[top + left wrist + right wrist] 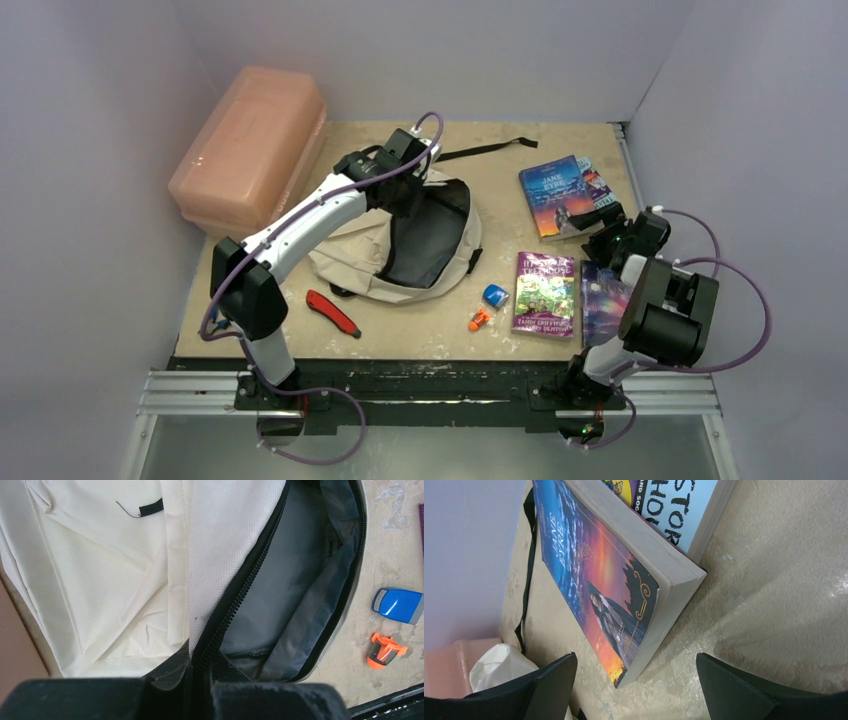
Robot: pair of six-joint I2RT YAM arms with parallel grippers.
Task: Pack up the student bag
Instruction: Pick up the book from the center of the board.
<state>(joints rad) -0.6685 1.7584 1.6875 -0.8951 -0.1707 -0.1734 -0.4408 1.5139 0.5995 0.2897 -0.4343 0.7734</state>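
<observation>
The cream student bag (350, 262) lies mid-table, its main compartment unzipped and showing dark grey lining (280, 585). My left gripper (408, 190) is at the bag's far edge, shut on the black zipper edge (210, 645) and holding the flap up. My right gripper (606, 240) is open, low over the table at the near corner of the Jane Eyre book (552, 195), which lies partly on a second book (684, 505). The book's near corner (624, 645) lies between my open fingers.
A pink plastic box (250, 148) stands at the back left. A red utility knife (332, 312), a blue eraser (495, 294) and an orange sharpener (479, 320) lie near the front. Two more books (545, 292) lie front right. A black strap (490, 150) trails behind the bag.
</observation>
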